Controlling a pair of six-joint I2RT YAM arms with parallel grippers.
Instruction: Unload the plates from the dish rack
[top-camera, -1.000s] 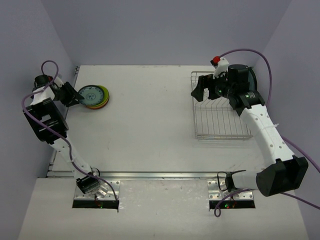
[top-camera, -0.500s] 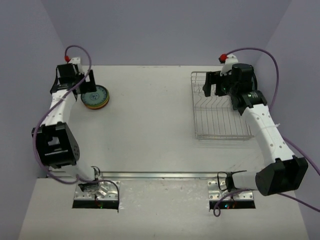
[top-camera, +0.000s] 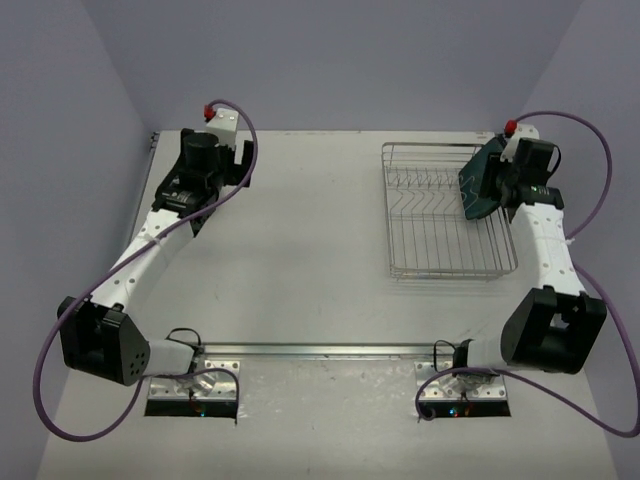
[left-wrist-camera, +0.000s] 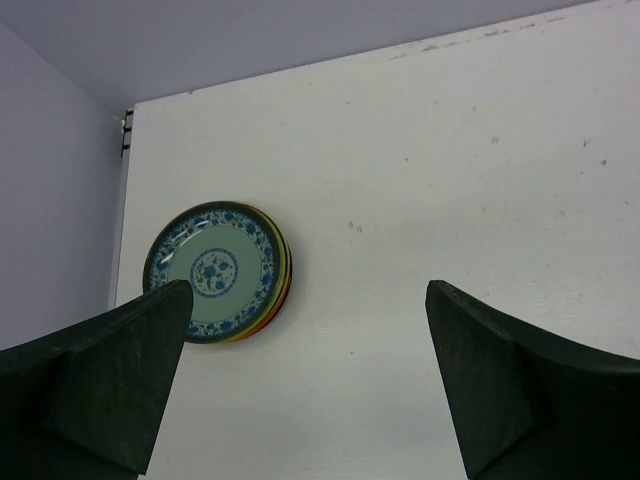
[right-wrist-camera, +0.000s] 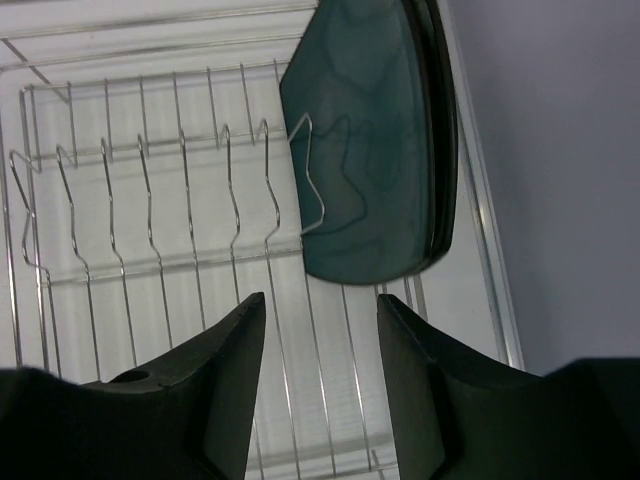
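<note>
dark-teal plate (right-wrist-camera: 370, 150) stands on edge at right end of dish rack (top-camera: 440, 240), propped against tines. looks rigid, glazed, slick, probably breakable. pinch exposed rim nearest you, grip firm, lift clear of wires. right jaws part-open, empty, just short of it. left jaws wide, empty, above stacked plates (left-wrist-camera: 215, 272) on tabletop (left-wrist-camera: 450, 150).

No words, labels, brand names, numbers or signs can be read in any view. The top plate (left-wrist-camera: 212, 272) of the stack bears only a blue floral pattern with no lettering. The dark-teal plate (right-wrist-camera: 365, 150), standing at the right end of the dish rack (top-camera: 430, 230), shows a mottled glaze and no marking.
</note>
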